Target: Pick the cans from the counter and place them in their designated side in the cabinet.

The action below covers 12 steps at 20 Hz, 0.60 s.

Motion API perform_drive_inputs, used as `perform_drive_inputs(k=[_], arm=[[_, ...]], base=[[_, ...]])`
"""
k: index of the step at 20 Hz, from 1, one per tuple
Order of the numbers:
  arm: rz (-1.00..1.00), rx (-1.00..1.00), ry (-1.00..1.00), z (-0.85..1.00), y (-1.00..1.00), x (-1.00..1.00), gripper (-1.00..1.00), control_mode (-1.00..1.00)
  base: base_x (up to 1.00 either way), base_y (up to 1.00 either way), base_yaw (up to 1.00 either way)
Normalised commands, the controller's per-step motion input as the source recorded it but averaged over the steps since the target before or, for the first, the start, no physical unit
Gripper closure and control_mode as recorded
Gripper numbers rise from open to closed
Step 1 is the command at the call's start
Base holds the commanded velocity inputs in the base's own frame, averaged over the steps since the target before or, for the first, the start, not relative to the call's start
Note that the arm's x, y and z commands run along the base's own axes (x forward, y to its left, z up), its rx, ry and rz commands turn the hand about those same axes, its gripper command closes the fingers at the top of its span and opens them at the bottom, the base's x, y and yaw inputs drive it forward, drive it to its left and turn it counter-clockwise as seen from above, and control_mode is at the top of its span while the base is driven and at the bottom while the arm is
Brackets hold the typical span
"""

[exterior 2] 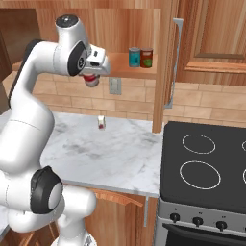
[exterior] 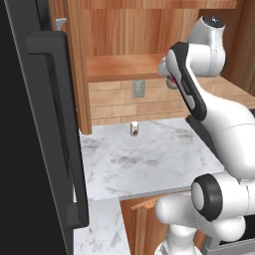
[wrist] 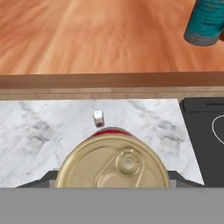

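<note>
Three cans [exterior 2: 134, 57], one white container [exterior 2: 101, 122]

Kitchen setting. A tan brick backsplash [exterior 2: 129, 103] carries a grey wall outlet [exterior 2: 114, 86]. A black stovetop [exterior 2: 206, 166] with white burner rings sits above a row of oven knobs [exterior 2: 198, 220]. A tall black fridge [exterior: 35, 139] fills the left side. Panelled wooden cupboard doors [exterior 2: 211, 33] hang upper right.

**Red can held up at the cabinet shelf**

In the upper left of the frame the gripper [exterior 2: 92, 77] grips a red can [exterior 2: 91, 79] just in front of the cabinet [exterior 2: 126, 71] shelf edge. At upper centre, a teal can [exterior 2: 134, 57] and a dark red can [exterior 2: 147, 57] stand side by side on the shelf. Below, a small white container [exterior 2: 101, 122] sits on the marble counter [exterior 2: 101, 153], beside the black stovetop [exterior 2: 204, 166].
</note>
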Motion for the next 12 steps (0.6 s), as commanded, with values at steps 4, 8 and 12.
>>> perform_drive_inputs(k=[4,8,12], arm=[[0.00,-0.02,-0.09,0.19,-0.10,0.15,1.00,-1.00],[0.00,-0.02,-0.11,0.08,-0.10,0.15,1.00,-1.00],[0.00,-0.01,-0.12,0.08,-0.09,0.16,1.00,-1.00]], base=[[0.00,0.00,0.00],[0.00,0.00,0.00],[0.00,0.00,0.00]])
